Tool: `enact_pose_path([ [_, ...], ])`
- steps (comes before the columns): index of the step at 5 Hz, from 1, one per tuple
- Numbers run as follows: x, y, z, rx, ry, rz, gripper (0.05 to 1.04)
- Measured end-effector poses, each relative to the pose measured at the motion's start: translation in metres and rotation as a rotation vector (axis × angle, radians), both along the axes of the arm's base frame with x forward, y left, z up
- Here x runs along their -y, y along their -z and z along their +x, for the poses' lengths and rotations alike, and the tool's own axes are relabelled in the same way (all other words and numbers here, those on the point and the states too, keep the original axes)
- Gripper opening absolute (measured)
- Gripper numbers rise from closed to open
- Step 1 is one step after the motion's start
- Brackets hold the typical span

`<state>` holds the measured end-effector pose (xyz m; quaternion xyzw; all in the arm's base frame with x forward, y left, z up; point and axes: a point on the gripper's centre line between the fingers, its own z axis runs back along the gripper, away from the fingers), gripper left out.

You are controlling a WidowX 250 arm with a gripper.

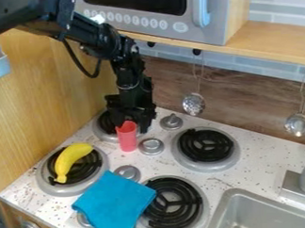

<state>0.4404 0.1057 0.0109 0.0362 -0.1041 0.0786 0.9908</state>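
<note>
Where the camera view shows your gripper right at the red cup, the approach looks done; you cannot tell whether it's spread or pinching, nor whether any lift remains. The smooth cup looks upright, slightly tapered, between the back-left burner and a silver knob.

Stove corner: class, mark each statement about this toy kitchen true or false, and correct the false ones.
1. The banana lies on a burner. True.
2. The blue cloth hangs from the shelf. False: it lies on the stove top.
3. The gripper is at the red cup. True.
4. The microwave is below the stove top. False: the microwave is above it.
5. Two metal utensils hang at the wall. True.
</note>
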Motion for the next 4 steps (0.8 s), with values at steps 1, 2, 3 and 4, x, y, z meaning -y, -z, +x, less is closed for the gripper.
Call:
enact_pose_path([
  [1, -0.002, 0.014, -0.002, -0.032, 0.002, 0.013, 1.001],
  [2, -0.005, 0.027, -0.004, -0.061, -0.009, 0.02, 0.962],
  [3, -0.005, 0.031, -0.005, -0.064, -0.041, 0.016, 0.69],
  [4, -0.006, 0.03, -0.004, -0.059, -0.055, 0.019, 0.4],
])
